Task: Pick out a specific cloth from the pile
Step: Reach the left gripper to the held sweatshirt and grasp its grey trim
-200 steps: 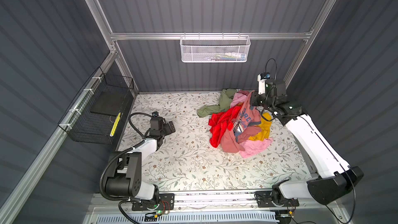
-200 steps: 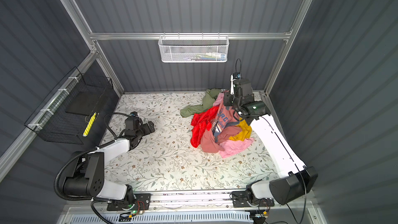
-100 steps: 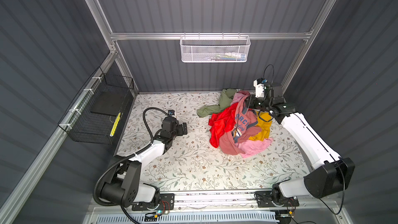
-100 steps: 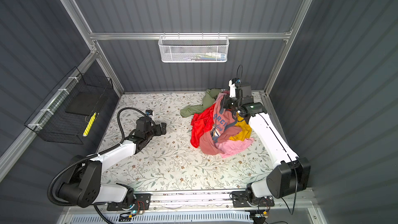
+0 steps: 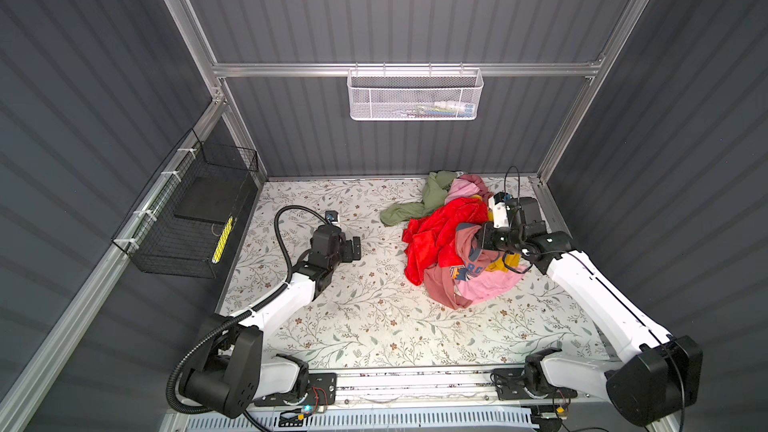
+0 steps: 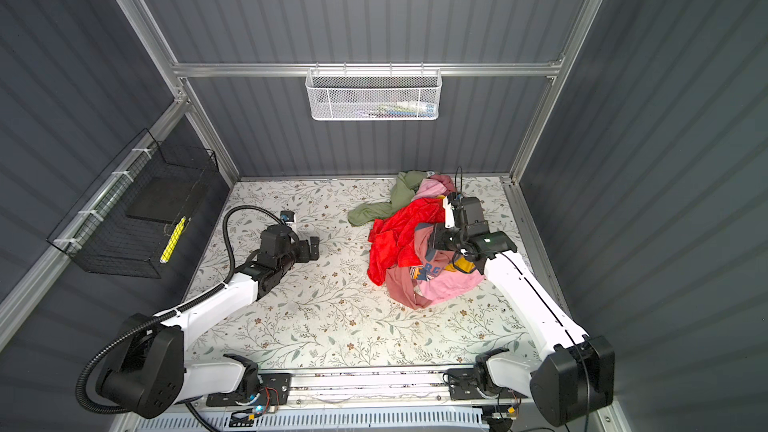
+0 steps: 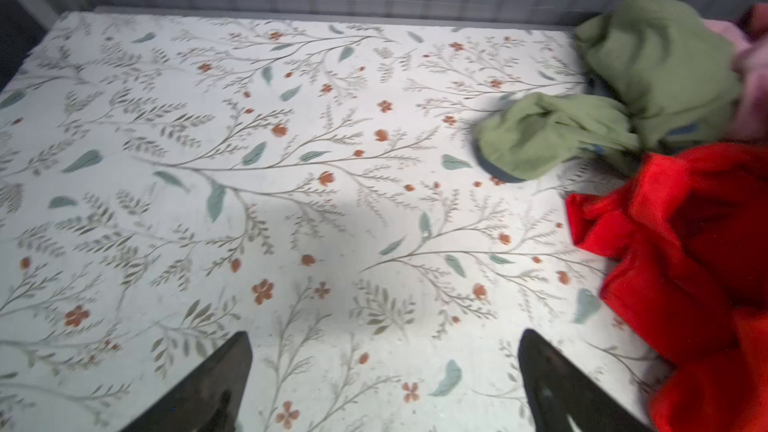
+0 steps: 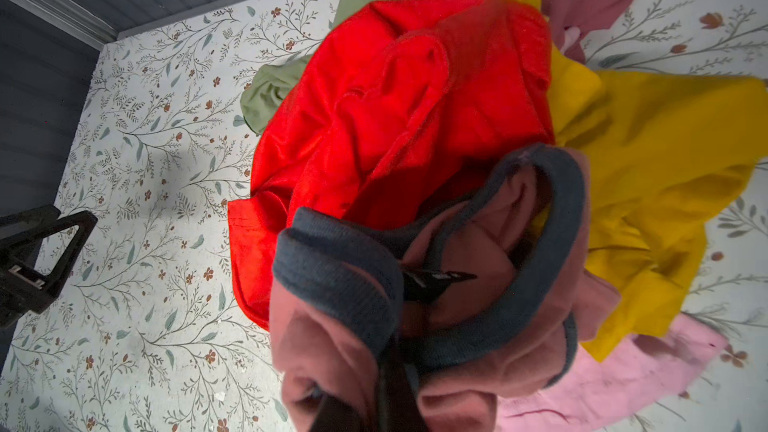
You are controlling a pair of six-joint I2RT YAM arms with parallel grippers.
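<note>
The cloth (image 5: 466,257), a salmon-pink T-shirt with a blue-grey neck trim and a blue print, hangs by its collar over the pile (image 5: 436,239) at the table's back right. My right gripper (image 5: 478,239) is shut on that collar. In the right wrist view the neck trim (image 8: 345,280) bunches around the shut right gripper (image 8: 392,372). My left gripper (image 5: 355,249) stands open and empty above the table, left of the red garment (image 6: 395,239). In the left wrist view its fingers (image 7: 220,380) frame bare table.
The pile also holds an olive garment (image 5: 415,205), a yellow one (image 8: 648,168) and a light-pink one (image 5: 490,284). A white mesh basket (image 5: 415,95) hangs on the back wall and a black wire basket (image 5: 195,218) on the left wall. The floral table (image 5: 374,318) stretches forward.
My left arm has reached right, toward the pile, still open. My right gripper has come forward and a little left, with the cloth's collar in it.
</note>
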